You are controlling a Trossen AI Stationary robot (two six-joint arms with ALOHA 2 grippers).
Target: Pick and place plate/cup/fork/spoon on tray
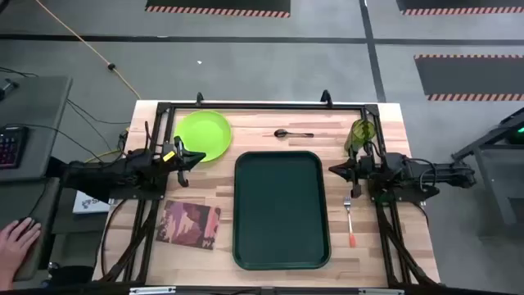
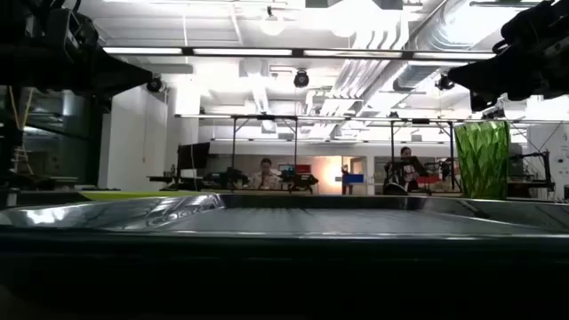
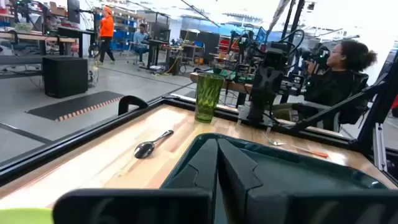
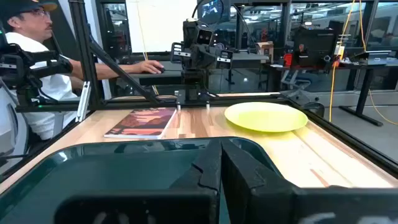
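I see the pale wooden tabletop (image 1: 270,119) on a grey floor. From the left: my left claw (image 1: 199,157), fingers together, beside the lime plate (image 1: 202,134); a patterned mat (image 1: 189,224); the empty tray (image 1: 281,209); spoon (image 1: 292,133); my right claw (image 1: 334,170), seemingly closed; cup (image 1: 362,132); fork (image 1: 349,220). People sit beyond.

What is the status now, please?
Left gripper and right gripper shut, empty, flanking tray. Tray bare; plate, cup, fork, spoon on table. No obstruction.
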